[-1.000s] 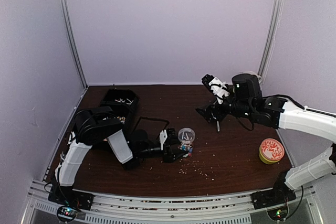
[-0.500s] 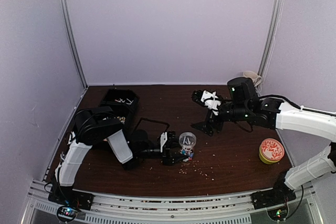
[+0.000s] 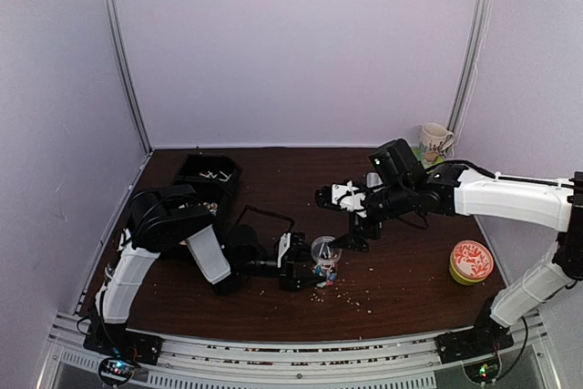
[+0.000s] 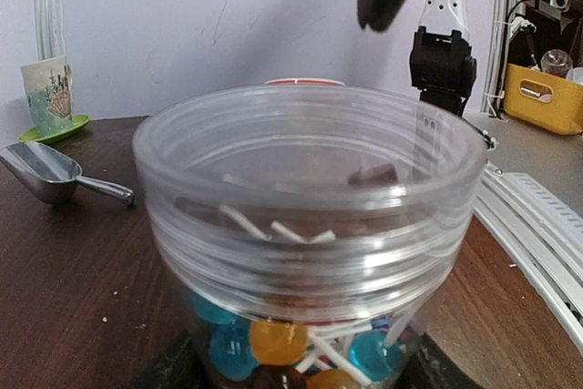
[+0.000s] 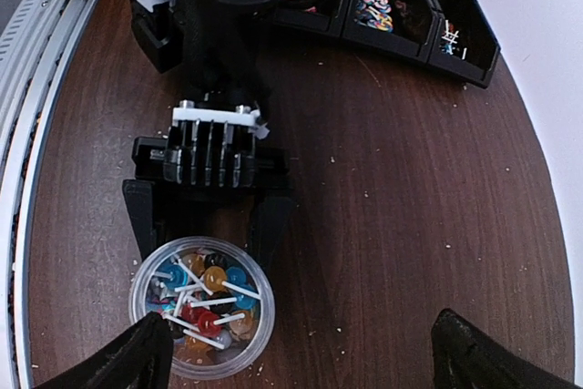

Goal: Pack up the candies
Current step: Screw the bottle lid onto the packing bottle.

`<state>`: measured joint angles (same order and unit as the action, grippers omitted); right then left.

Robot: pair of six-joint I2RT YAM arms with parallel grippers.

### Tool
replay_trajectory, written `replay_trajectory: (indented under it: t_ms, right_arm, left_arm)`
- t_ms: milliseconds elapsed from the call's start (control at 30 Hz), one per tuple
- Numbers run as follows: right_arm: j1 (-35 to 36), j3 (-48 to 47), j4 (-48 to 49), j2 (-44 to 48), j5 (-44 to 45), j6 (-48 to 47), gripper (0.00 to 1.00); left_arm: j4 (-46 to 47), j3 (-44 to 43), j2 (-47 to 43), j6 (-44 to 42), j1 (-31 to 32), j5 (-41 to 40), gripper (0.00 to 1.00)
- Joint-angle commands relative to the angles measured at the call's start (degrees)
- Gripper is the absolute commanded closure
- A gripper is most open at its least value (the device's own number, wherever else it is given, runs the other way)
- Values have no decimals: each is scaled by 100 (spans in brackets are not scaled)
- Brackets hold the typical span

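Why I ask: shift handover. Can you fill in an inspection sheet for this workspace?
Surface: dark wooden table, dusted with pale crumbs.
Job's things: candies on sticks partly fill the clear jar; more in the black bins.
Clutter: metal scoop, mug, yellow tin.
Grippers: left gripper shut on the jar; right gripper open, empty, above it.
Cables: black loop by the left wrist.
Surroundings: lilac walls.

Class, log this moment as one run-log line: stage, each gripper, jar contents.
stage: packing | left gripper: shut on jar | right gripper: open, above jar | jar: candies inside, no lid
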<state>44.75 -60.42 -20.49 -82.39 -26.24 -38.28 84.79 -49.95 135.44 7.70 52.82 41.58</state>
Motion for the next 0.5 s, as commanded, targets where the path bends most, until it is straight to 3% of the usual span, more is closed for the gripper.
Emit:
replay_trajectory:
  t_ms: [0, 467]
  right_arm:
    - [17, -202, -521, -211, -297, -300, 0]
    - [14, -601, -1404, -746, -1229, -583, 0]
  left_arm:
    - [-146, 74, 155, -41, -30, 262, 54]
    - [-130, 47, 198, -12, -52, 307, 54]
